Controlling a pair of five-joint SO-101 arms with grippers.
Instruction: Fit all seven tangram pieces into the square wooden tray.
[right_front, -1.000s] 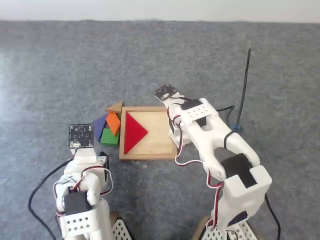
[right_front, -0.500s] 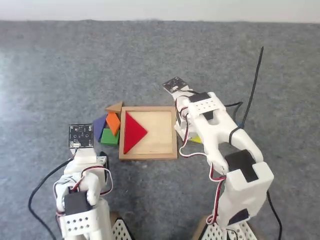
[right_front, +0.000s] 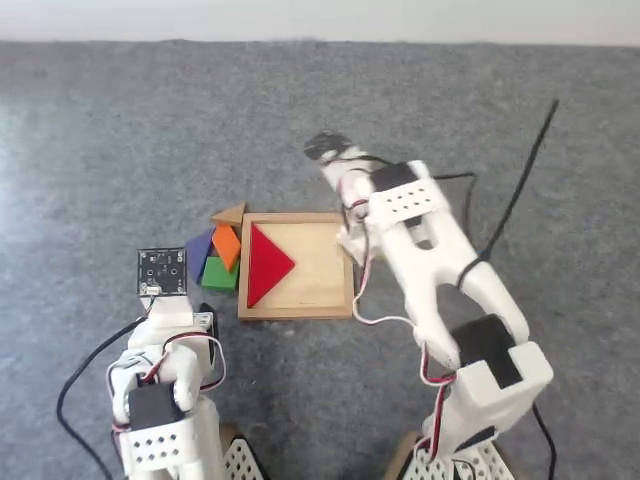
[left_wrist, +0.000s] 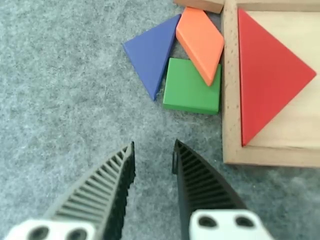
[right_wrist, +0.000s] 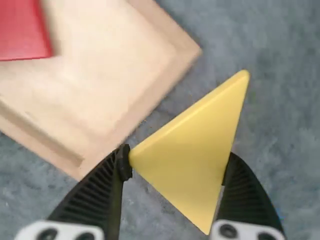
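The square wooden tray (right_front: 300, 305) lies mid-table with a red triangle (right_front: 268, 263) in its left half. Off its left rim lie a blue triangle (right_front: 200, 245), an orange parallelogram (right_front: 227, 247), a green square (right_front: 219, 274) and a tan triangle (right_front: 231, 213). My right gripper (right_wrist: 172, 170) is shut on a yellow triangle (right_wrist: 195, 155), held above the carpet just off a corner of the tray (right_wrist: 170, 70). The right arm (right_front: 405, 215) hangs over the tray's right edge. My left gripper (left_wrist: 152, 150) is open over bare carpet, short of the green square (left_wrist: 192, 90) and blue triangle (left_wrist: 150, 52).
A black cable (right_front: 520, 190) runs up from the right arm across the carpet. The left arm's body (right_front: 160, 390) stands at the near left. Grey carpet stretches open beyond the tray and to the far left.
The right arm has risen and swung toward the tray's far right corner, carrying the yellow triangle off the carpet. The left arm has kept still.
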